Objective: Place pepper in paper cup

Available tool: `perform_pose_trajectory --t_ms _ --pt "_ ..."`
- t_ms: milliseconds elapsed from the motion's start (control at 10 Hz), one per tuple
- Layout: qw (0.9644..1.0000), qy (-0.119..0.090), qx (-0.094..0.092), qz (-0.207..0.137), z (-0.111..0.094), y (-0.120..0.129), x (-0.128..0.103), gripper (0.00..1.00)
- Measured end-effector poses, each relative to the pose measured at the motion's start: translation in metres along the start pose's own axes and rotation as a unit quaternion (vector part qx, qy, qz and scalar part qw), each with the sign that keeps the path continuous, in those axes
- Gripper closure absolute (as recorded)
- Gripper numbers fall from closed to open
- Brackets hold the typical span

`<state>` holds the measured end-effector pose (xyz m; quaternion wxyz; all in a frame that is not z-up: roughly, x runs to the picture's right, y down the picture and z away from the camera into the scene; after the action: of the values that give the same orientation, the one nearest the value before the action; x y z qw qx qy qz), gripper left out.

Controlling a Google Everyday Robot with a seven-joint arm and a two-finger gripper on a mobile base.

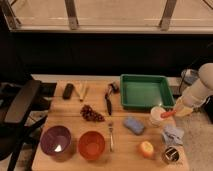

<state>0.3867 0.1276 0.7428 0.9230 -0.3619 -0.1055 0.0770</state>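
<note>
The paper cup (pixel 157 116), small and white, stands on the wooden table just in front of the green tray's right corner. The pepper (pixel 168 114) shows as a short orange-red tip at the cup's right rim, slightly above it; the rest is hidden in my gripper (pixel 178 109). The gripper comes in from the right on the pale arm, sits just right of the cup, and is shut on the pepper.
A green tray (pixel 145 77) lies behind the cup. In front are a blue sponge (pixel 133 125), blue cloth (pixel 173 134), round orange fruit (pixel 146 148) and dark can (pixel 171 155). Left: fork (pixel 111 136), orange bowl (pixel 92 145), purple bowl (pixel 55 140), grapes (pixel 91 114), black chair (pixel 20 105).
</note>
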Motion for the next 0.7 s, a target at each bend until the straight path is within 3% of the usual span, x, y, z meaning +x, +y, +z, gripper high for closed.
perform_pose_trajectory --t_ms 700 --pt "0.9998 -0.001 0.009 -0.017 0.01 -0.014 -0.023 0.99"
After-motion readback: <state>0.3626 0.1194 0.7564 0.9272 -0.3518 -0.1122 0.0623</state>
